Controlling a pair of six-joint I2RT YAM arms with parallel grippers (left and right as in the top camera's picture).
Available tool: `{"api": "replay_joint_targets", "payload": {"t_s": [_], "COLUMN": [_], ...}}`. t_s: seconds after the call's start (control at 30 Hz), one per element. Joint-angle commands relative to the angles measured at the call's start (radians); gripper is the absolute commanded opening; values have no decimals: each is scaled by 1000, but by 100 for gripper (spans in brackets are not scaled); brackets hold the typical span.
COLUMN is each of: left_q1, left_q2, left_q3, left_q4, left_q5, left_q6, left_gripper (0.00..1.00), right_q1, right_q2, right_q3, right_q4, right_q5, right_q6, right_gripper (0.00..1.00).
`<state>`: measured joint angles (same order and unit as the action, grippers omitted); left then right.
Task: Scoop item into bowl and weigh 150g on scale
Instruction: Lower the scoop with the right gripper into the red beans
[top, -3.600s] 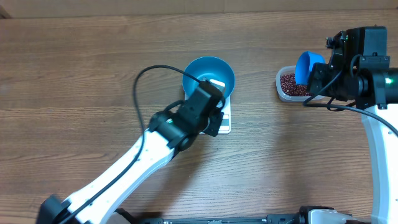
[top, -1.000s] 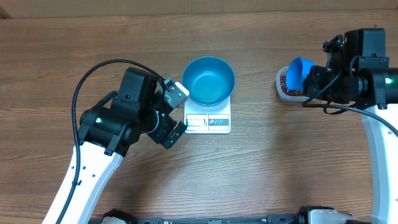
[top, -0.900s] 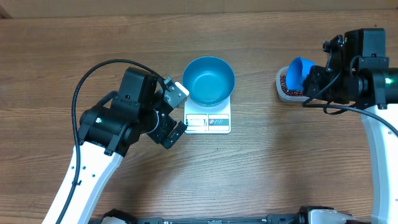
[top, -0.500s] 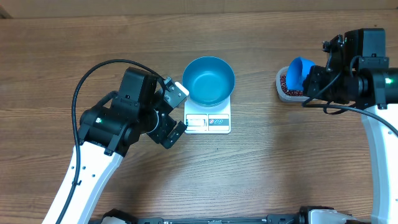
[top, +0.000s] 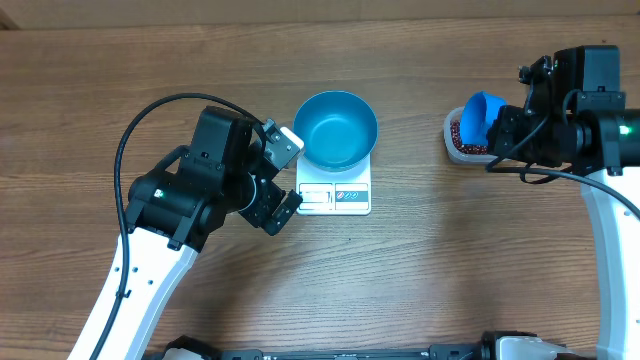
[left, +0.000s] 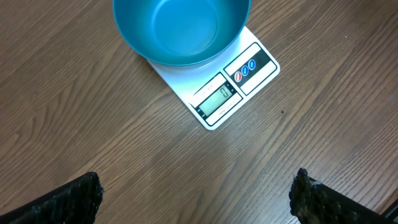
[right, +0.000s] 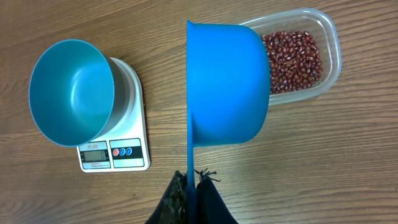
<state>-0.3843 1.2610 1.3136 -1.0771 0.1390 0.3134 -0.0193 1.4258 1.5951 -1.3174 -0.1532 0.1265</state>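
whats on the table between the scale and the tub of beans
Nothing: the overhead view shows only bare wooden table between the scale and the tub.

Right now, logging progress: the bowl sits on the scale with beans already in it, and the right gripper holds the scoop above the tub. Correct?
Not quite: the bowl is empty, as the left wrist view shows. The rest holds: it sits on the scale, and the right gripper holds the scoop above the tub, where the beans are.
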Motion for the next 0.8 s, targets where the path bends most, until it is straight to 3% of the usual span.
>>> {"api": "replay_joint_targets", "payload": {"t_s": [0.0,0.37,0.77], "left_q1": [-1,-1,-1], "left_q2": [-6,-6,-6], "left_q3": [24,24,24], "left_q4": [-2,-11,-11], "left_q5": [19,10,10], "left_q6": [-14,-14,-14], "left_gripper": [100,100,100], "right_q1": [-5,-4,85], "right_q2": [-11,6,154], "right_q3": [23,21,8], "right_q4": [6,18,144], "right_q5": [-5,293,463], "right_q6": [-26,-153,-181], "right_gripper": [4,4,4]}}
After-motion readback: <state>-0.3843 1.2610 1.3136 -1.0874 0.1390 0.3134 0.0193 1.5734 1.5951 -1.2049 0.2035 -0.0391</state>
